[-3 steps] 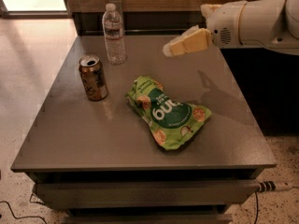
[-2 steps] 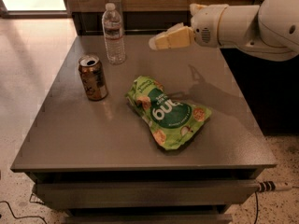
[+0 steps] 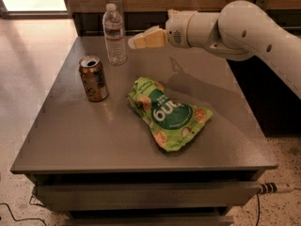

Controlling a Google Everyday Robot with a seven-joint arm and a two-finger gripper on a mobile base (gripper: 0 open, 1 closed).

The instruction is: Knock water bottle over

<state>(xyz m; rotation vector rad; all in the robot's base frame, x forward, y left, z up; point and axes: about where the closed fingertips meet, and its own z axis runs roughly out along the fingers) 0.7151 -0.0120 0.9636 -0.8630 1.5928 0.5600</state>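
Over the far side of the table (image 3: pixel 70 140) the gripper (image 3: pixel 131 42) has swung sideways since a second ago and now hangs level with the middle of the water bottle (image 3: pixel 114 34). Its jaws stand wide open, though they look like one pale wedge, holding nothing. Earlier a wide stretch of tabletop lay between the tips and the bottle. Now the bottle stands just beyond the tips, upright with its white cap on, in the same spot as before. From where I look I cannot tell whether the tips touch its side or stop just short.

Below the jaws and nearer the front edge, the green snack bag (image 3: pixel 168 113) lies flat and has not shifted. The drink can (image 3: pixel 93 78) stands upright to the left of the tips and nearer the front than the bottle, also unmoved.

Behind the jaws, the white arm (image 3: pixel 244 27) runs off the edge of the view, so its base is hidden. Print on the bottle's label is too small to read. A cable (image 3: pixel 277 188) pokes out beside the drawer front, its far end cut off.
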